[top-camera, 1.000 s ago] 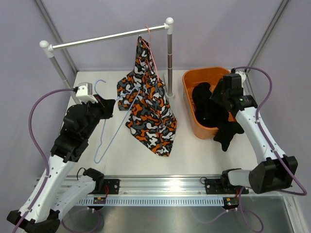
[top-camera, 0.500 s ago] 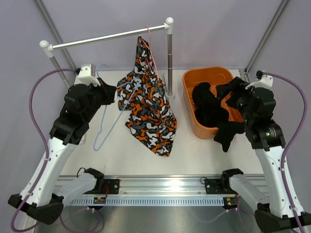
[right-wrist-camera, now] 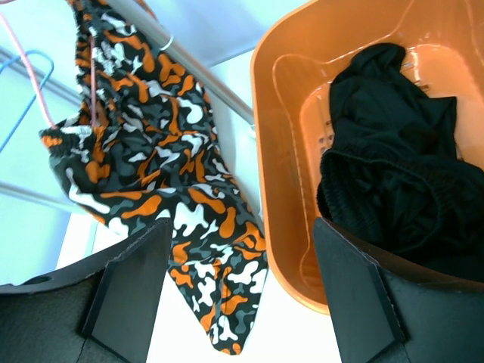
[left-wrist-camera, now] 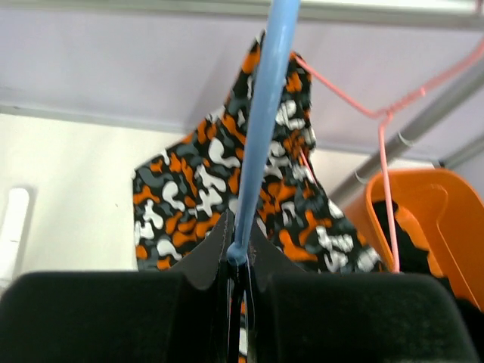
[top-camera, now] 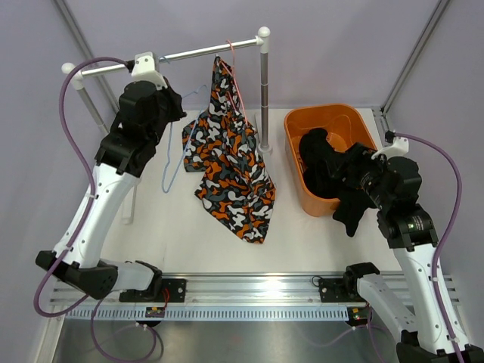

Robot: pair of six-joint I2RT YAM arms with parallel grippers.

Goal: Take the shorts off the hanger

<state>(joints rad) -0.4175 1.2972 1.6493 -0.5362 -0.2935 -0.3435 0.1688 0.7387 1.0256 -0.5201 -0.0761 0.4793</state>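
Note:
The camouflage shorts (top-camera: pixel 227 166) hang on a pink hanger (top-camera: pixel 231 57) from the rail, and their lower end lies on the table. They also show in the left wrist view (left-wrist-camera: pixel 204 181) and the right wrist view (right-wrist-camera: pixel 151 151). The black shorts (top-camera: pixel 325 166) lie in the orange bin (top-camera: pixel 321 113), with one part draped over its near rim. My left gripper (top-camera: pixel 178 113) is raised near the rail and shut on a bare blue hanger (left-wrist-camera: pixel 265 113). My right gripper (right-wrist-camera: pixel 242 234) is open and empty, above the bin's near left rim (right-wrist-camera: pixel 280 189).
The rail (top-camera: pixel 189 54) runs between two posts, and the right post (top-camera: pixel 264 91) stands between the camouflage shorts and the bin. The blue hanger (top-camera: pixel 172 155) dangles just left of the camouflage shorts. The left post's white foot stands on the table at the left.
My left arm has lifted the blue hanger higher and back toward the rail. My right arm has risen and turned above the bin.

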